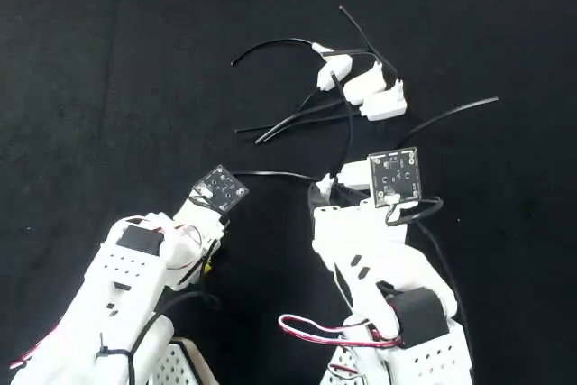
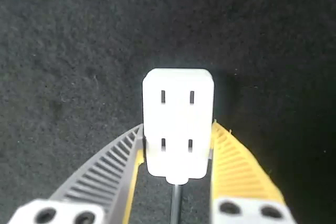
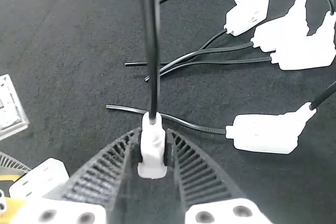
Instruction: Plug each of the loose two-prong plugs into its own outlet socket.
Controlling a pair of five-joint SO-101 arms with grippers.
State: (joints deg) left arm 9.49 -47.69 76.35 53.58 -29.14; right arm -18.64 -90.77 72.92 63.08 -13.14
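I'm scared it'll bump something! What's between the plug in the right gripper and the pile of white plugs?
Loose black cords lie across the table there, as the right wrist view shows.

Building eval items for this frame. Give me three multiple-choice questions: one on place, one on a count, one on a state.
1. Where is the outlet socket?
A) in the left hand
B) lying loose among the other cords
C) pushed onto a plug

2. How many slots show on its face?
A) two
B) four
C) six

3. What state is the right hand in?
A) open
B) shut on a socket
C) shut on a plug with a black cord

Answers: 1 A, the left wrist view has a finger on each side of the socket. 2 B, two pairs of slots are visible. 3 C, the right wrist view has both fingers pressed on the plug.
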